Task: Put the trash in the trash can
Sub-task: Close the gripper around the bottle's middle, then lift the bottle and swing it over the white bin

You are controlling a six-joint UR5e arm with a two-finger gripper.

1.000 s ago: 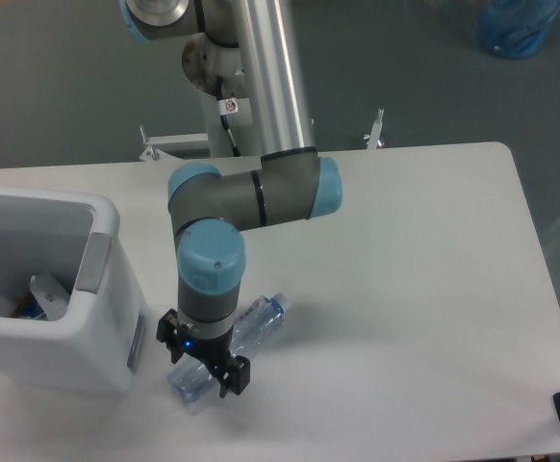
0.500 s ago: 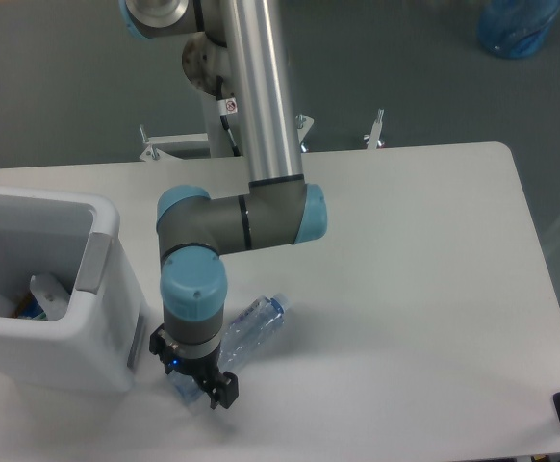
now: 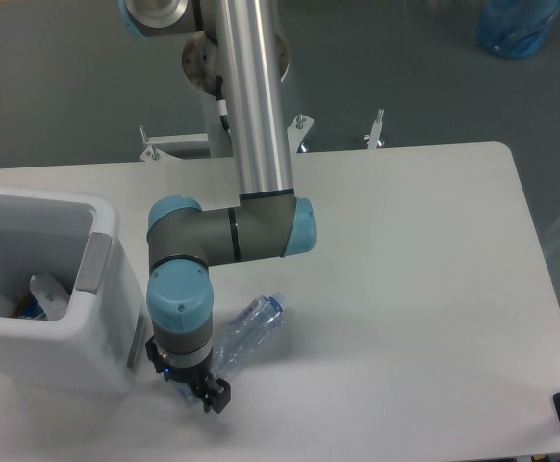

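Camera view: wrist points straight down, claw (image 3: pixel 189 385) over bottle (image 3: pixel 249 327) base, grip unclear.

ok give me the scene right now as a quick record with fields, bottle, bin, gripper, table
bottle: clear plastic water bottle lying on its side, blue cap pointing up-right, base end hidden under the wrist
bin: white trash can at the table's left edge, some items already inside
gripper: gripper low over the bottle's base end; jaws mostly hidden, grip cannot be told
table: white table
task state: bottle not yet in the bin
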